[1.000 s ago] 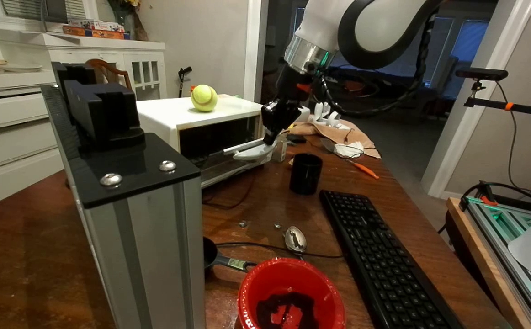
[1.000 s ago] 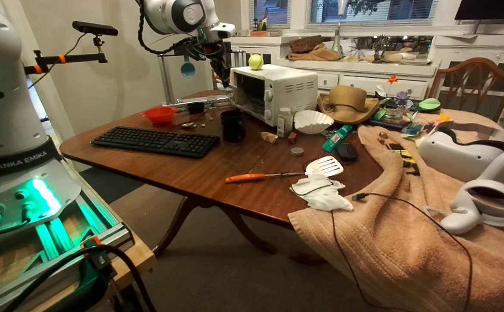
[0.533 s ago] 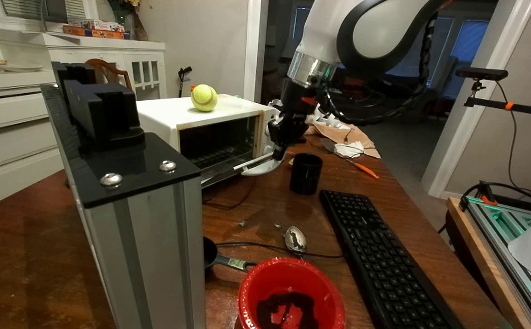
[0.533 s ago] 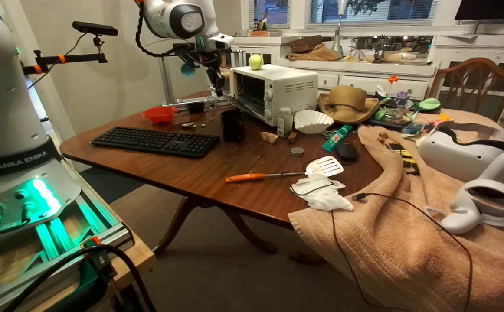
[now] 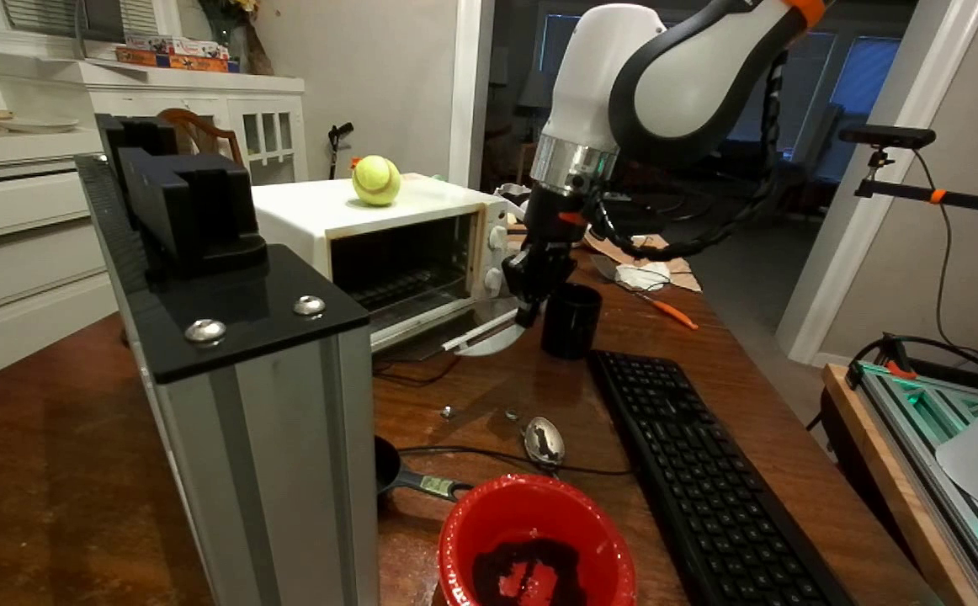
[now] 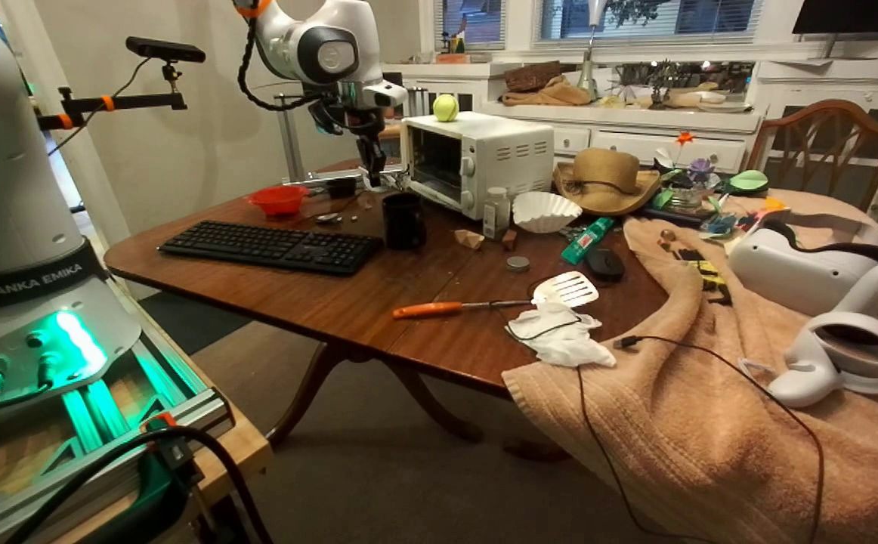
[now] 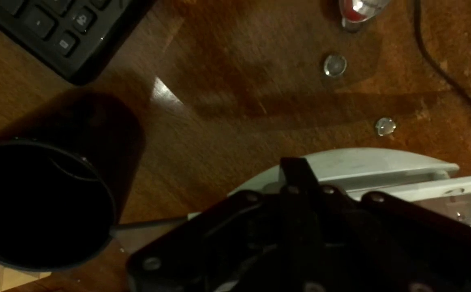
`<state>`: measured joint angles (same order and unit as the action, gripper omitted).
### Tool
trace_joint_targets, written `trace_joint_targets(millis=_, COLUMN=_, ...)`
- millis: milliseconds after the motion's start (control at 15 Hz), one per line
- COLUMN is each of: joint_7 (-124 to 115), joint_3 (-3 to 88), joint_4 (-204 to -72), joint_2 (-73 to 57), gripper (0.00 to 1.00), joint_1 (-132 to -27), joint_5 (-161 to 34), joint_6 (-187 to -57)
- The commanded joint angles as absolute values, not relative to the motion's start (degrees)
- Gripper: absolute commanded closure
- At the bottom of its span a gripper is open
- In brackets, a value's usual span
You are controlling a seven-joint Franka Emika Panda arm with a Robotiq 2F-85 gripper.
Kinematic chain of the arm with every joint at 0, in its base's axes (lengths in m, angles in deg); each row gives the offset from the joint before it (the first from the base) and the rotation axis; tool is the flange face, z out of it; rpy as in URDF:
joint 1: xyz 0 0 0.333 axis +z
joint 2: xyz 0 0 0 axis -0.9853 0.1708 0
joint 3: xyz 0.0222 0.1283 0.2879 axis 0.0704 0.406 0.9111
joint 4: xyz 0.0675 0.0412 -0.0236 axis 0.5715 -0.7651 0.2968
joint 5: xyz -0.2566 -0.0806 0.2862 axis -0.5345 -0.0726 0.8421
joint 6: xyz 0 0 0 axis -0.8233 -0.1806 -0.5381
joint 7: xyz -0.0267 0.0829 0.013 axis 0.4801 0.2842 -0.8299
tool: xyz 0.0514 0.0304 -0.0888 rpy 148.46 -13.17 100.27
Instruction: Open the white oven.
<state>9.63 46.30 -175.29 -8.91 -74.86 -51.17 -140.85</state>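
Observation:
The white oven (image 5: 295, 206) stands on the table in both exterior views (image 6: 518, 155); its dark interior (image 5: 405, 261) is exposed. Its bottom-hinged door is swung far down and outward, low over the table. The pale curved handle (image 5: 493, 341) is at the door's outer edge and shows behind the fingers in the wrist view (image 7: 365, 162). My gripper (image 7: 298, 170) has its fingers together, with the tips at the handle near its mug-side end. It also shows at the door edge in both exterior views (image 5: 527, 318) (image 6: 373, 177). Any contact between fingertips and handle is partly hidden.
A black mug (image 5: 571, 320) stands beside the door's corner, apparently touching it in the wrist view (image 7: 110, 121). A black keyboard (image 5: 708, 471), spoon (image 5: 544, 440), red bowl (image 5: 537, 505) and tall grey metal block (image 5: 279, 471) are nearby. A tennis ball (image 5: 376, 181) rests on the oven.
My gripper has moved down and away from the oven, and the door has swung down with it, from partly open to nearly level. The black mug has shifted slightly away from the oven.

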Motion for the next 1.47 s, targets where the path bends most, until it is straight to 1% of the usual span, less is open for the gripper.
trace_joint_targets(millis=0, joint_7=7.4, joint_3=47.1, joint_4=-174.2, joint_2=-6.5, gripper=1.0, joint_1=-76.7, joint_5=-49.2, joint_6=-139.6)
trace_joint_targets(millis=733, joint_7=6.1, joint_3=47.4, joint_4=-174.0, joint_2=-5.1, gripper=1.0, joint_1=-77.5, joint_5=-48.6, joint_6=-139.0)
trace_joint_targets(millis=1000, joint_7=4.7, joint_3=48.5, joint_4=-175.2, joint_2=-8.2, gripper=1.0, joint_1=-78.2, joint_5=-47.4, joint_6=-138.0)
trace_joint_targets(millis=1400, joint_7=3.2, joint_3=48.6, joint_4=-176.6, joint_2=-14.6, gripper=1.0, joint_1=-78.8, joint_5=-45.1, joint_6=-133.2)
